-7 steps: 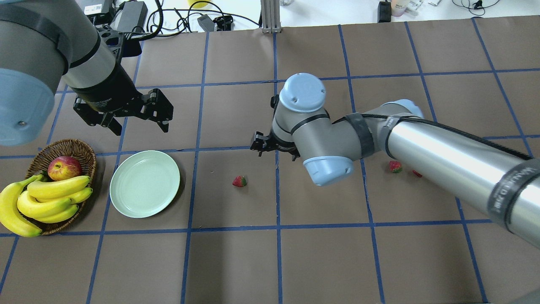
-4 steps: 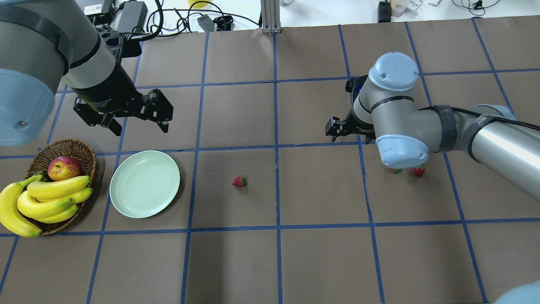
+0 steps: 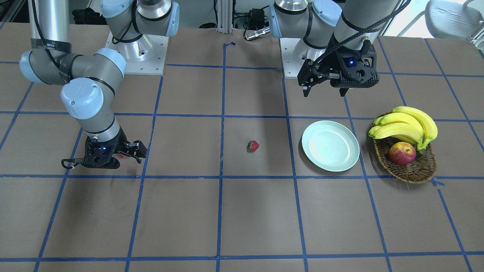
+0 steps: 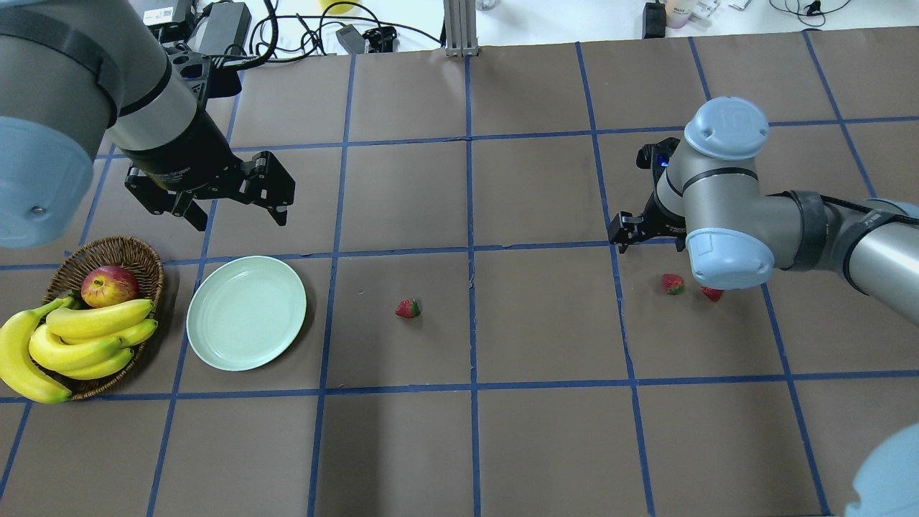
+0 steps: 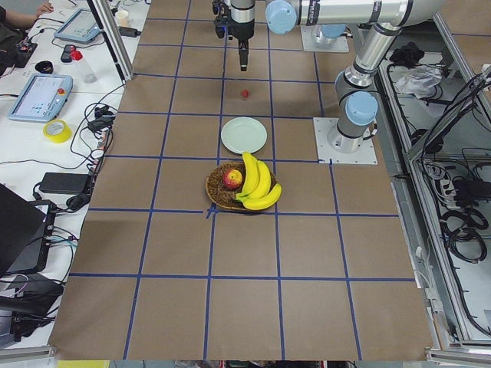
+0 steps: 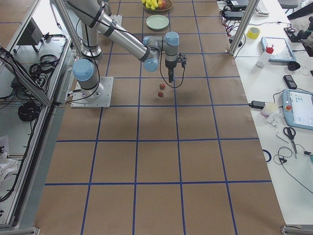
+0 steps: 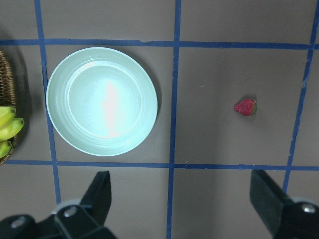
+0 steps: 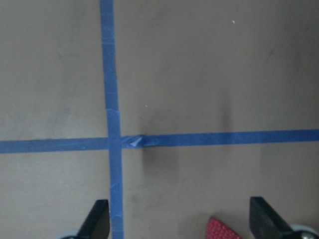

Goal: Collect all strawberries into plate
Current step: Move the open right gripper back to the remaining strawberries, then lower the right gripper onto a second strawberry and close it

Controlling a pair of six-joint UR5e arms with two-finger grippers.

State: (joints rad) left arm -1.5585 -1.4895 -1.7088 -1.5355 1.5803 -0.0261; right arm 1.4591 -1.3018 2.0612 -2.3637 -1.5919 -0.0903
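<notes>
Three strawberries lie on the brown table. One strawberry (image 4: pixel 407 309) is in the middle, also in the front view (image 3: pixel 253 145), but on the right in the left wrist view (image 7: pixel 245 107). Two more strawberries (image 4: pixel 673 283) (image 4: pixel 711 293) lie close together on the right. The mint-green plate (image 4: pixel 246 313) (image 3: pixel 330 146) (image 7: pixel 101 101) is empty. My right gripper (image 4: pixel 646 240) (image 3: pixel 104 158) is open, low over the table just beyond the pair; one red tip (image 8: pixel 222 231) shows between its fingers. My left gripper (image 4: pixel 237 214) (image 7: pixel 182 199) is open and empty, above and behind the plate.
A wicker basket (image 4: pixel 147 251) (image 3: pixel 412 172) with bananas (image 4: pixel 79 337) and a red apple (image 4: pixel 109 285) stands left of the plate. Cables and power bricks (image 4: pixel 222 25) lie at the table's far edge.
My right arm has swung from the table's middle to the right, and its gripper now hangs by the two strawberries there. The left arm and all fruit have not moved.
</notes>
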